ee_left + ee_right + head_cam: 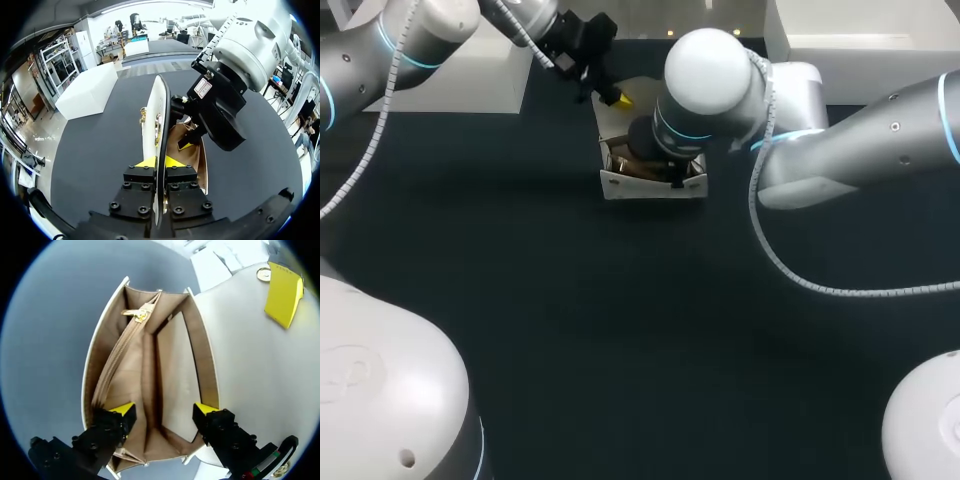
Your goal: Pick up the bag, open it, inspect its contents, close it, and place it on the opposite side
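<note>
The left gripper (160,162) is closed narrow on the white flap (151,115) of the bag (620,186). Its 2 yellow tips press the flap's edge from either side and hold it upright. Just ahead of it, past the flap, the right gripper (165,409) points down at a slant into the bag's open mouth, with its 2 fingers spread wide. 1 yellow tip sits by the end of the zipped pocket (116,367) that runs down the bag's middle, and the other sits by the tan inner wall on the flap's side. A tan compartment lies between the tips. Beside that second finger the flap's pale inner face stretches away, with a round gold clasp (263,274) next to the left gripper's yellow fingertip (282,292). The bag stands on the dark table (620,330), directly under the right gripper.
</note>
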{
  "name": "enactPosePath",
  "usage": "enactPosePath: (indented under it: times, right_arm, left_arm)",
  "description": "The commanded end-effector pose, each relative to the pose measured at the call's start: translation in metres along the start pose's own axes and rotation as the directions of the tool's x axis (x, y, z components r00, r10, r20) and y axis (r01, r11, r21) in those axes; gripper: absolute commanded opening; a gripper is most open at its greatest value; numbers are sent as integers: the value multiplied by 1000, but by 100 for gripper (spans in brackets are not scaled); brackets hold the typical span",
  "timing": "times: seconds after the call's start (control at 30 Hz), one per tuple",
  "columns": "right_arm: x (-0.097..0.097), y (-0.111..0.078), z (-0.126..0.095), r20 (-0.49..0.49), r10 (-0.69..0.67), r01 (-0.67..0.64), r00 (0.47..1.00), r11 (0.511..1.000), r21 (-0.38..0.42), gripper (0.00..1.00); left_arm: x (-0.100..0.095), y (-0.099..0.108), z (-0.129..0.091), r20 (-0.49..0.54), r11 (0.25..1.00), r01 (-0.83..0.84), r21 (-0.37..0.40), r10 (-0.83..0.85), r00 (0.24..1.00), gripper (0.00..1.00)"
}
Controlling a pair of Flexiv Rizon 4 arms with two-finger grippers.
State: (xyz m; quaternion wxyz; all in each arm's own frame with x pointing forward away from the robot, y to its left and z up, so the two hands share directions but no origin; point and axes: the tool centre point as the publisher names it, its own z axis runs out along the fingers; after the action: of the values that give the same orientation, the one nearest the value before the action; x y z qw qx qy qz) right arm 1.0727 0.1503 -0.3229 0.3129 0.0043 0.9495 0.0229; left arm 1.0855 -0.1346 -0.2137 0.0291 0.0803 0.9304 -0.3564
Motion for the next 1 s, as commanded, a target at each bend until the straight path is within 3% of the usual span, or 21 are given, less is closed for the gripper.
enactPosePath:
  times: [0.03, 0.63, 0.67, 0.77, 0.83, 1.0]
  right_arm:
    - [0, 0, 1, -2, -1, 1, 1000, 1000, 1, 100]
    - [-2, 1, -2, 7, 3, -3, 1000, 1000, -10, 100]
    - [-3, 1, -3, 12, 4, -4, 1000, 1000, -13, 96]
    - [-6, 2, -10, 37, 7, -6, 999, 1000, -18, 46]
    - [-9, 4, -18, 60, 8, -6, 998, 1000, -20, 40]
    - [-16, 7, -40, 124, 6, -3, 992, 1000, -27, 36]
  left_arm:
    - [-1, 1, 0, -1, 1000, 0, 1, 0, 1000, 0]
    - [1, 0, -2, 2, 1000, -1, -1, 1, 1000, 0]
    - [1, -1, -3, 3, 1000, -1, -2, 1, 1000, 0]
    - [3, -2, -5, 5, 1000, 1, -14, -1, 1000, 0]
    - [4, -3, -7, 5, 1000, 4, -23, -4, 1000, 0]
    - [7, -4, -9, 4, 999, 15, -36, -15, 1000, 0]
